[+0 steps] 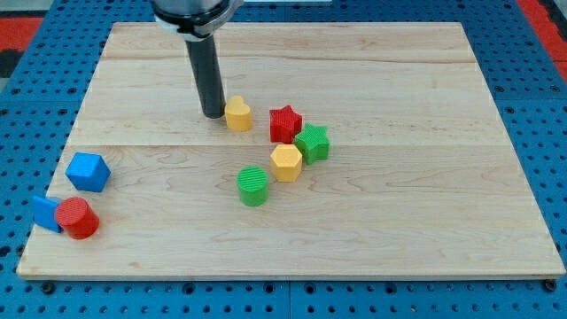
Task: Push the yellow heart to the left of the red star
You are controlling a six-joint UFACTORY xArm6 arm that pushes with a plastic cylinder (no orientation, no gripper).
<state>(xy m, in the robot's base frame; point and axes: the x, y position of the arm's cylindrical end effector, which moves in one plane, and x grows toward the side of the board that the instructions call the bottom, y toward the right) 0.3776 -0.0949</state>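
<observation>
My tip [213, 115], a bare rod grasping nothing, stood just left of the yellow heart [237, 113]; the red star [285, 123] sat right of it. The rod's top was cut off.

Pale wooden board [425, 221] on blue perforated base [549, 133]; red patches at top corners; even light.

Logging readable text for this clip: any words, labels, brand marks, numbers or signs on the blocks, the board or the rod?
None: no text can be read anywhere in the view.
The wooden board, the yellow heart, the red star and the other blocks are plain.
The rod, with my tip just left of the yellow heart, bears no mark.
</observation>
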